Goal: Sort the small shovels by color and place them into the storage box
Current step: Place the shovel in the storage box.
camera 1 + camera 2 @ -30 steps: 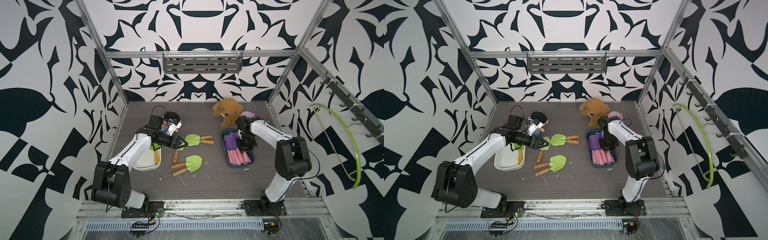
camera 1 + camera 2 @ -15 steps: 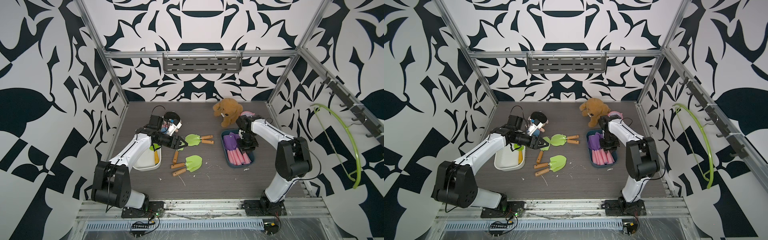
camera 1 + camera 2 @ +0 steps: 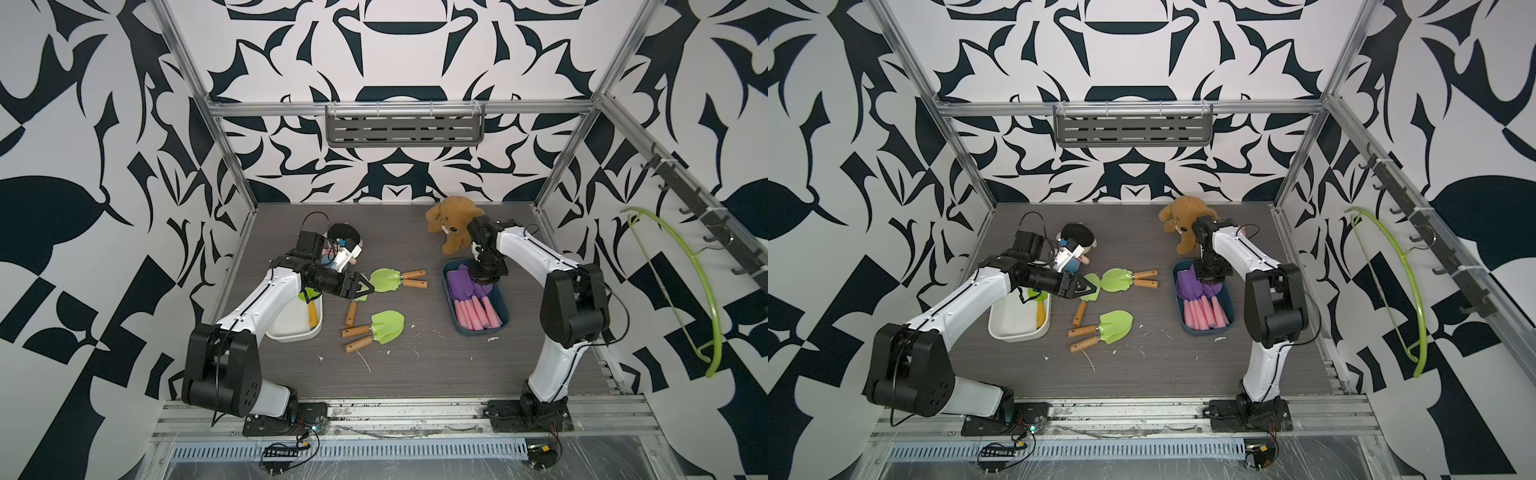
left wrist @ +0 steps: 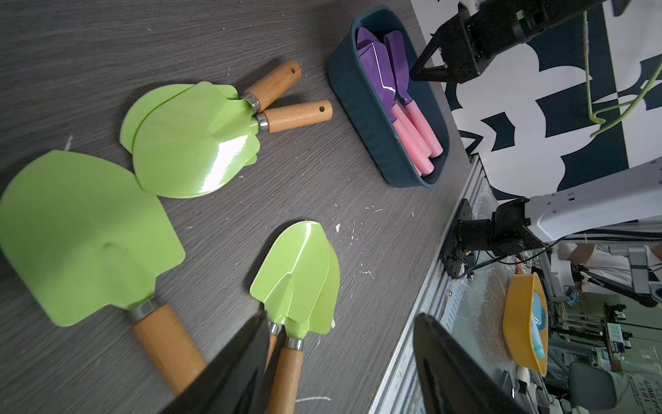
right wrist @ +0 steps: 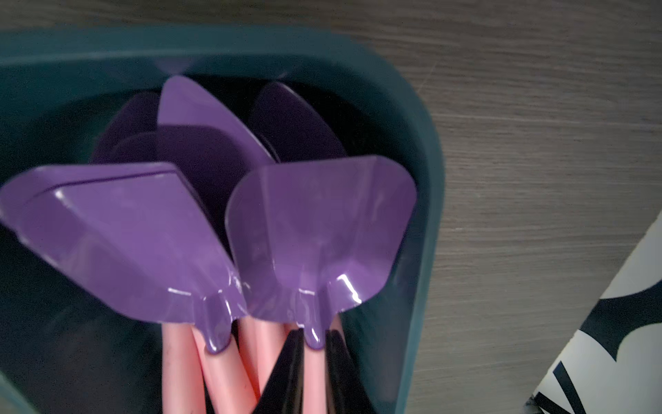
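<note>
Purple shovels (image 3: 461, 286) fill the blue storage box (image 3: 480, 332), the right jaws seemingly clamped on one pink handle (image 5: 313, 376) (tight view). Five green shovels (image 3: 388, 326) litter the worktop (image 3: 415, 374) near the parted left jaws; a sixth sits in the white box (image 3: 291, 322).

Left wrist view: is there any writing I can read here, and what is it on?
"LIFE": seems to read so on a white surface beyond the table; its other line is too blurred.
Small lettering on the pink handles: too small to read.
</note>
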Available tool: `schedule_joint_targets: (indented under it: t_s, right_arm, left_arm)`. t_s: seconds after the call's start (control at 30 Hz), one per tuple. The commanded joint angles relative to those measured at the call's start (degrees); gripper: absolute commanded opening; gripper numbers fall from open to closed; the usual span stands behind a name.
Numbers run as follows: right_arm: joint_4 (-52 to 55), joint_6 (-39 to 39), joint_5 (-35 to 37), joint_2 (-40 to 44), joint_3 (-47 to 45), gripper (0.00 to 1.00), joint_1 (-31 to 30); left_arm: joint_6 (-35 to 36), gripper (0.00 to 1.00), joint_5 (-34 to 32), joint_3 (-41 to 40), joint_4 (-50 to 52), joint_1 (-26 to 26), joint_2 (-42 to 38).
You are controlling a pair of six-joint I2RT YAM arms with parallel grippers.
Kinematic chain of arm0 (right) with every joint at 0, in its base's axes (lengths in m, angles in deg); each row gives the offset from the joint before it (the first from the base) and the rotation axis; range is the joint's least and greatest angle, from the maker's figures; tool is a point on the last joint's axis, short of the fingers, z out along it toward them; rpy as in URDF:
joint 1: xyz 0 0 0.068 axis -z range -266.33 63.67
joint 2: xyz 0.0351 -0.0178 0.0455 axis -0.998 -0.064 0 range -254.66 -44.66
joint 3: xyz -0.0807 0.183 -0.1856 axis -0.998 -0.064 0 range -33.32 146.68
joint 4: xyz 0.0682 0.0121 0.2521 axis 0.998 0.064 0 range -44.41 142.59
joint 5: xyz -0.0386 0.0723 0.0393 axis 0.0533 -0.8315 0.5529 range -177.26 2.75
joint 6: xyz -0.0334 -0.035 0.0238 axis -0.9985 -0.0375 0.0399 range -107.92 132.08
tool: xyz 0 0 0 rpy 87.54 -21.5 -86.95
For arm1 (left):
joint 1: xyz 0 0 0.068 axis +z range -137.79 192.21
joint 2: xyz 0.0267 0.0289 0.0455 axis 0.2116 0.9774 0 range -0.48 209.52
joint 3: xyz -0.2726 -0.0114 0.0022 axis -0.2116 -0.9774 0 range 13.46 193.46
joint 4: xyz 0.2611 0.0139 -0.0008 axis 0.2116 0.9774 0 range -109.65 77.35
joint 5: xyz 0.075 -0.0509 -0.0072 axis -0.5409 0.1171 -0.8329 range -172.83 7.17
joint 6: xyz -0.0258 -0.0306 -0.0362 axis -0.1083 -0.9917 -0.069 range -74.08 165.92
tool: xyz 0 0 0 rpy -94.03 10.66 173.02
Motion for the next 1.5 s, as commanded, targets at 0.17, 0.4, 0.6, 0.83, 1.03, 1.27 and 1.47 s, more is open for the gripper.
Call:
schedule_joint_targets:
  t_s: [0.17,0.4,0.6,0.83,1.03,1.27,1.47]
  right_arm:
    - [-2.1,-0.9,2.1,-3.5,1.9,0.16,0.6]
    - [-2.7,-0.9,2.3,-4.3,1.2,0.16,0.8]
    - [-2.3,-0.4,1.8,-1.9,1.0,0.19,0.8]
    - [-0.8,0.6,1.4,6.1,0.5,0.26,0.8]
    - [-2.2,2.3,-3.0,14.5,-2.0,0.27,0.1]
    - [-6.0,5.3,-7.9,21.4,-4.9,0.27,-3.9]
    - [-8.9,6.9,-9.2,21.5,-4.9,0.27,-11.6]
  left_arm:
    - [1.1,0.71,0.0,-1.2,0.8,0.6,-1.4]
    - [1.1,0.7,0.0,-1.2,0.8,0.7,-1.3]
    - [1.1,0.71,0.1,-1.2,0.8,0.8,-1.2]
    - [3.1,0.71,-1.8,-1.5,1.3,0.8,-1.7]
    - [5.1,0.71,-3.6,-1.6,2.2,0.8,-2.4]
    - [5.8,0.71,-4.7,-1.3,2.5,0.7,-1.7]
    - [5.8,0.71,-6.5,-1.2,2.6,0.8,-1.0]
